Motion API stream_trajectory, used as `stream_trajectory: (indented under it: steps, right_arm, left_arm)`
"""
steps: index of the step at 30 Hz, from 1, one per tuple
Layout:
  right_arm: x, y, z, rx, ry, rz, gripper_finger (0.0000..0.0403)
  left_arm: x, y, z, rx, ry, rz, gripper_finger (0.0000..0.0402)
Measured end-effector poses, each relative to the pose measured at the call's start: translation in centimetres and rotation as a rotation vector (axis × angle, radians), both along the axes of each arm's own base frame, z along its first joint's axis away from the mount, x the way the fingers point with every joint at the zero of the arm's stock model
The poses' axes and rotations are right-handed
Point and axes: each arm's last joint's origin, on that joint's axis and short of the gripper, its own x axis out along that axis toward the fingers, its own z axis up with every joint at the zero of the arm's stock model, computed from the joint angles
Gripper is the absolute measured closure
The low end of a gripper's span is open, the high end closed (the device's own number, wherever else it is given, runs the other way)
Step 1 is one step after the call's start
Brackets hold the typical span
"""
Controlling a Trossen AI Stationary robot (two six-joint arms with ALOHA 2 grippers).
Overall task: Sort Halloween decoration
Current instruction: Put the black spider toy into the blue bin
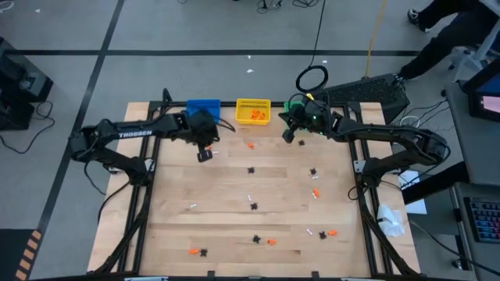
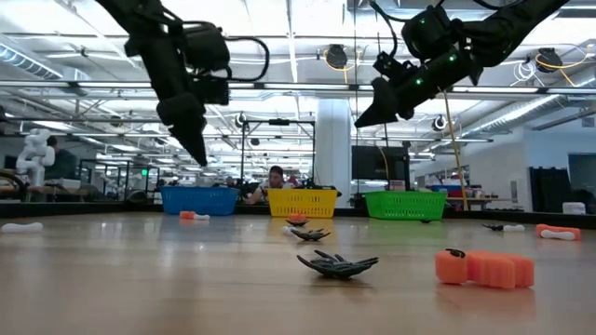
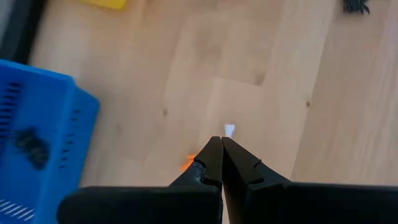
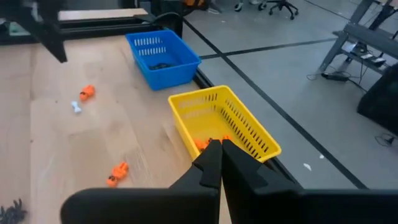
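Small Halloween decorations lie scattered on the wooden table (image 1: 180, 187): black spiders (image 1: 251, 169), orange bits (image 1: 315, 193) and white bits (image 1: 192, 206). At the far edge stand a blue bin (image 1: 203, 107) with a black piece inside (image 3: 31, 146), a yellow bin (image 1: 252, 111) holding orange pieces (image 4: 202, 144), and a green bin (image 2: 405, 204). My left gripper (image 1: 205, 154) hangs shut above the table just in front of the blue bin, pointing steeply down over a white bit (image 3: 229, 129) and an orange bit (image 3: 186, 163). My right gripper (image 1: 287, 136) is shut, raised near the green bin, with its fingers (image 4: 211, 155) aimed toward the yellow bin.
A black spider (image 2: 337, 264) and an orange piece (image 2: 484, 268) lie close to the near edge. Cables and dark gear (image 1: 367, 90) sit beyond the far right corner. A person (image 2: 275, 177) shows far behind the bins. Bare wood lies at the table's left.
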Motion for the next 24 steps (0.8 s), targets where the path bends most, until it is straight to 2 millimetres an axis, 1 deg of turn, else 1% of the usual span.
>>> stream_trajectory:
  steps: [3,5,8,10,13,17,20,24]
  right_arm:
    - [0.0,0.2,0.0,-0.003,0.011,0.007,0.0403]
    - [0.0,0.2,0.0,-0.002,0.014,0.010,0.0403]
    - [0.0,0.3,0.0,-0.002,0.015,0.011,0.0403]
    - [0.0,0.3,0.0,-0.003,0.015,0.011,0.0403]
    - [0.0,0.3,0.0,-0.006,0.015,0.012,0.0403]
    - [0.0,0.3,0.0,-0.005,0.017,0.012,0.0403]
    - [0.0,0.3,-0.1,-0.005,0.018,0.012,0.0403]
    - [0.0,0.2,0.0,-0.020,0.019,0.016,0.0403]
  left_arm:
    - [-0.2,0.4,-0.8,-0.049,0.069,0.003,0.0400]
    - [-0.4,0.1,-1.5,-0.086,0.138,-0.003,0.0391]
    - [-0.5,-1.3,-2.1,-0.178,0.213,-0.002,0.0364]
    - [-0.4,-2.7,-2.1,-0.220,0.250,0.009,0.0338]
    - [0.0,-5.3,-2.1,-0.251,0.281,0.012,0.0296]
    - [0.4,-9.7,-2.1,-0.272,0.302,-0.025,0.0253]
    - [0.4,-13.4,-2.1,-0.284,0.306,-0.066,0.0238]
    - [0.2,-18.2,-1.9,-0.317,0.244,-0.143,0.0235]
